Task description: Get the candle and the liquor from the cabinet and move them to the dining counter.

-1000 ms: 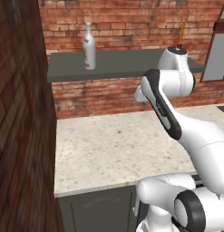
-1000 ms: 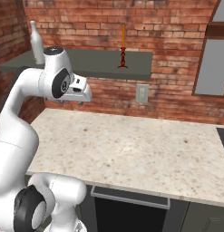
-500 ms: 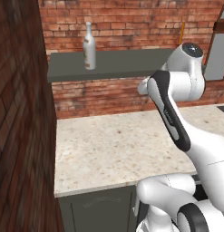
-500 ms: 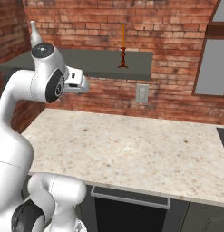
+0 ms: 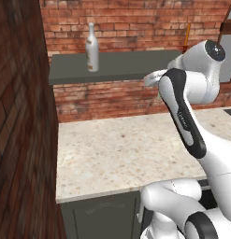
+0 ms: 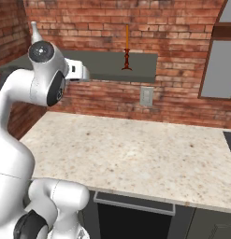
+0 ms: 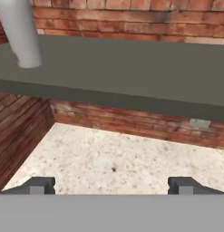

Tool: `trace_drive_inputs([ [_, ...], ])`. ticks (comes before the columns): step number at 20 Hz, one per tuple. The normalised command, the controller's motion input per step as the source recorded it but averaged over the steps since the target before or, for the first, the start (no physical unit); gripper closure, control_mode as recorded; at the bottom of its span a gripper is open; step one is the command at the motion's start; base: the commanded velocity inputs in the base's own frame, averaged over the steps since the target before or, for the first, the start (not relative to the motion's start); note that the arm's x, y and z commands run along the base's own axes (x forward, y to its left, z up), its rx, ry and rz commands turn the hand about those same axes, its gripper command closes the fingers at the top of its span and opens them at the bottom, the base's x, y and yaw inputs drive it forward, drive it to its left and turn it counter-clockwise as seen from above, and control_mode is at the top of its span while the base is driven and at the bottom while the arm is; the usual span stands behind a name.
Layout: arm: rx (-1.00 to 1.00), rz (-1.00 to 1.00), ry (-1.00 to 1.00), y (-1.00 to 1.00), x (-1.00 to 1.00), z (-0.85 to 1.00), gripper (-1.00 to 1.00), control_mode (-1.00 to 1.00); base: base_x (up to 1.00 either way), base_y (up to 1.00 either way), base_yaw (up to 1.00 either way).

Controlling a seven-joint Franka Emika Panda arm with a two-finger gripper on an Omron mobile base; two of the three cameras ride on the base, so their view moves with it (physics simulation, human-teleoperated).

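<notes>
The liquor [image 5: 92, 46] is a pale bottle standing upright on the left part of the cabinet [image 5: 112, 65], a flat dark grey shelf on red brick. In the hand view its base [image 7: 20, 34] shows at the upper left, on the cabinet [image 7: 131, 72]. The candle [image 6: 126, 49], thin and orange in a dark holder, stands on the shelf's right part. My gripper [image 7: 111, 186] is open, with nothing between its fingertips [image 7: 38, 185]. It hangs in front of the shelf edge, between bottle and candle, about level with the board. The dining counter is out of view.
A beige speckled counter [image 6: 135, 154] on dark base cupboards runs under the shelf against the brick wall. A wall socket [image 6: 146, 95] sits below the shelf's right end. A brick side wall [image 5: 18, 140] closes the left. A grey panel [image 6: 220, 65] hangs at far right.
The arm has swung up and the hand has risen from below the shelf to about its edge height. The bottle and the candle have not moved.
</notes>
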Motion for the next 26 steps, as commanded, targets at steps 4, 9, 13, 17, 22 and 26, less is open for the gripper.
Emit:
trace_drive_inputs([
  [4, 0.01, 0.0, -0.17, 0.34, 0.0, 0.72, -1.0, -1.0, 0.0, 0.0, 0.0],
  [9, 0.0, 0.0, -0.08, 0.5, 0.0, 0.67, -1.0, -1.0, 0.0, 0.0, 0.0],
  [13, 0.03, 0.0, -0.09, 0.16, 0.03, 0.18, -1.0, -1.0, 0.0, 0.0, 0.0],
  [17, 0.04, 0.0, -0.04, 0.2, 0.1, 0.27, -1.0, -1.0, 0.0, 0.0, 0.0],
  [22, 0.01, 0.0, -0.01, 0.58, 0.14, 0.5, -1.0, -1.0, 0.0, 0.0, 0.0],
  [26, 0.0, 0.01, 0.0, 0.71, 0.3, 0.4, -1.0, -1.0, 0.0, 0.0, 0.0],
])
